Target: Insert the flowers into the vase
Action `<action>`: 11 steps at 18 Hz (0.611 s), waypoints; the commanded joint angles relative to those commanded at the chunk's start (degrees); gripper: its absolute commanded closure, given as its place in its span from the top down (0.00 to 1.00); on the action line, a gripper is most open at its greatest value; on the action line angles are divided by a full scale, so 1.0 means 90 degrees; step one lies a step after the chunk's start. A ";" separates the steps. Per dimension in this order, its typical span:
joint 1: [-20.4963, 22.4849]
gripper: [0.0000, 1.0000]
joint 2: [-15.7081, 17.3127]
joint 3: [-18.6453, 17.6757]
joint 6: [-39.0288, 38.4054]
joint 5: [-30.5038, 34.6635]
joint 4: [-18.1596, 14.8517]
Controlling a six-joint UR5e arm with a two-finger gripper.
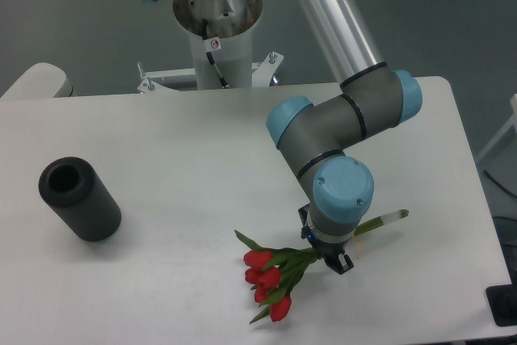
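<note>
Flowers (271, 280) nearest, buds at seven o'clock from gripper (331, 258), stems running under it toward two o'clock. Jaws hidden; grip impossible to tell. Vase (79, 198) well apart at nine o'clock.

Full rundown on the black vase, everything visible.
The matte black, thick-walled cylindrical vase stands on the white table at its left side, seen from above so it looks tilted. A round dark hole opens at its top, and nothing shows inside it. Nothing touches it but the table; the red tulip bunch and end effector are far right.
</note>
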 joint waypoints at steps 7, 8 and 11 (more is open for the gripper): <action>-0.0097 0.09 0.0058 -0.0039 -0.0039 -0.0039 -0.0088; -0.0117 0.09 0.0068 -0.0049 -0.0068 -0.0058 -0.0156; -0.0039 0.09 0.0204 -0.0117 -0.0136 -0.0768 -0.0536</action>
